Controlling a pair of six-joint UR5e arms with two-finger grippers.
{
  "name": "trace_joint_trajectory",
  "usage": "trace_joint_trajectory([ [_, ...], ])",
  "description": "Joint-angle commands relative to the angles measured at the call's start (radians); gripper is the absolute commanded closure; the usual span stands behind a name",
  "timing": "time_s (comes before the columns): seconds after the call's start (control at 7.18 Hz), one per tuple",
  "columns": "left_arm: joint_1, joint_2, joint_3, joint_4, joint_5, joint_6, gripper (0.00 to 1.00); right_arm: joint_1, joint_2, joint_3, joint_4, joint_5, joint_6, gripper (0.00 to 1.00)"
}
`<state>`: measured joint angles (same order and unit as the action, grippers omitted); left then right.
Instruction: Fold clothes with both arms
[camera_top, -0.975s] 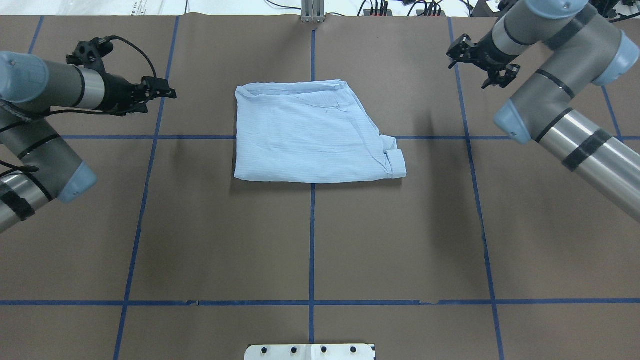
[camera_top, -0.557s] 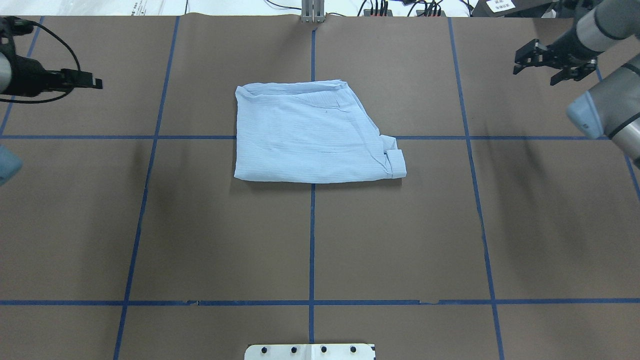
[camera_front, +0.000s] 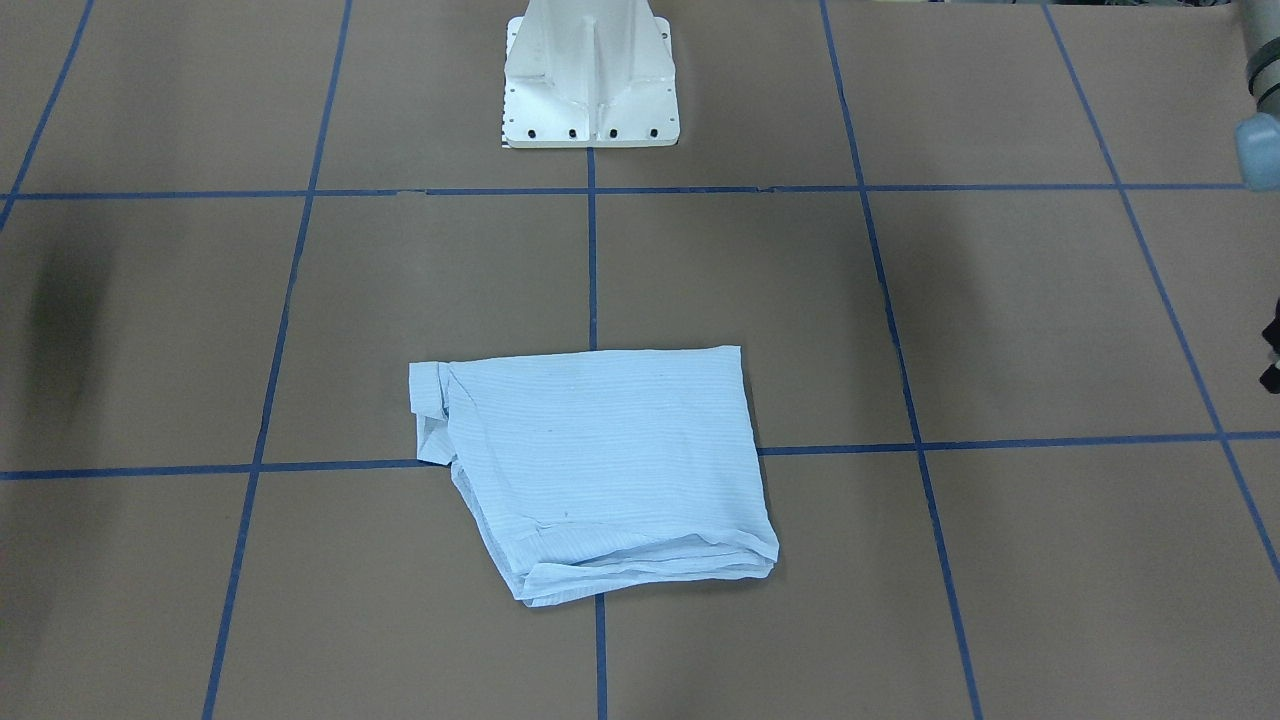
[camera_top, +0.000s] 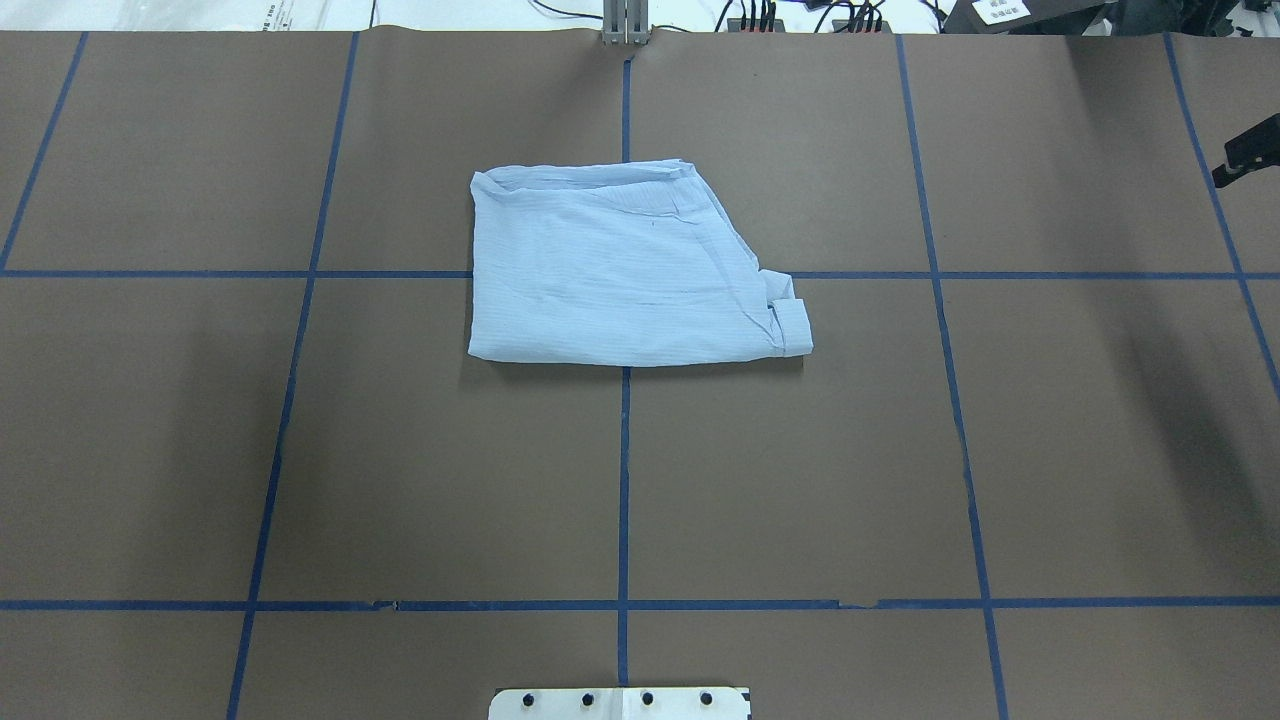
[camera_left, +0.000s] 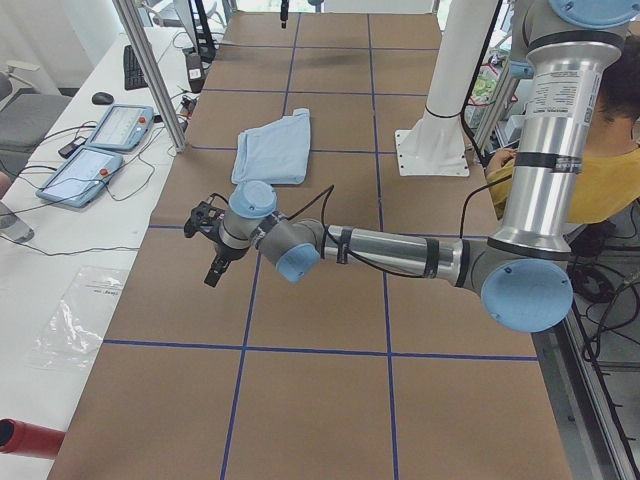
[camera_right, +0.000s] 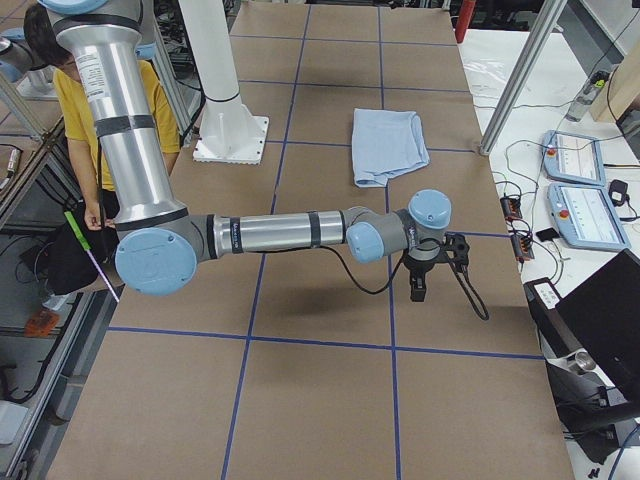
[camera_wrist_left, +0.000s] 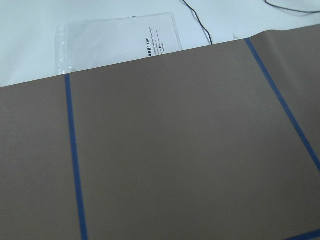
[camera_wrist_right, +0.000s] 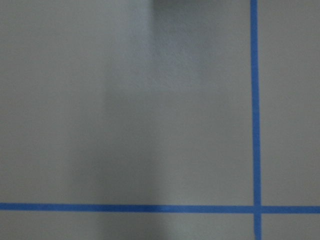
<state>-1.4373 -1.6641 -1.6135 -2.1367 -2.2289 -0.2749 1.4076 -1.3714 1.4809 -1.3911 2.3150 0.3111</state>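
Observation:
The light blue shirt (camera_top: 625, 270) lies folded into a rough rectangle on the brown table, a cuff sticking out at its right corner (camera_top: 795, 325). It also shows in the front view (camera_front: 600, 470) and both side views (camera_left: 275, 150) (camera_right: 388, 145). Both arms are stretched far out to the table's ends, well away from it. My left gripper (camera_left: 213, 270) hangs over the table near the left end. My right gripper (camera_right: 420, 285) hangs near the right end; only a black sliver of it (camera_top: 1252, 152) reaches the overhead view. Both are open. The right wrist view shows only table; the left also shows a plastic bag and white desk past its edge.
The white pedestal base (camera_front: 590, 90) stands at the robot's side of the table. Teach pendants (camera_left: 100, 140) (camera_right: 575, 165) and a plastic bag (camera_wrist_left: 117, 42) lie beyond the far edge. A person in a yellow shirt (camera_left: 590, 170) sits behind the robot.
Both arms have swung outward, away from the shirt. The left arm has left the overhead view and the right one is nearly out at its right edge. The shirt has not moved.

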Motion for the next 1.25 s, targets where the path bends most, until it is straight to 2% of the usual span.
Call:
trace_joint_trajectory([
  [0.0,-0.086,0.084,-0.225,0.316,-0.032,0.160,0.00,0.040,-0.087,0.167,-0.220,-0.012,-0.236,0.00],
  [0.14,-0.087,0.125,-0.306,0.390,-0.031,0.163,0.00,0.037,-0.133,0.226,-0.267,-0.025,-0.304,0.00],
  [0.28,-0.081,0.151,-0.293,0.385,-0.025,0.166,0.00,0.034,-0.167,0.264,-0.270,-0.035,-0.305,0.00],
  [0.98,-0.077,0.155,-0.238,0.337,-0.032,0.164,0.00,0.051,-0.169,0.237,-0.261,0.003,-0.313,0.00],
  [1.11,-0.077,0.159,-0.271,0.339,-0.037,0.160,0.00,0.051,-0.178,0.251,-0.261,0.016,-0.300,0.00],
])
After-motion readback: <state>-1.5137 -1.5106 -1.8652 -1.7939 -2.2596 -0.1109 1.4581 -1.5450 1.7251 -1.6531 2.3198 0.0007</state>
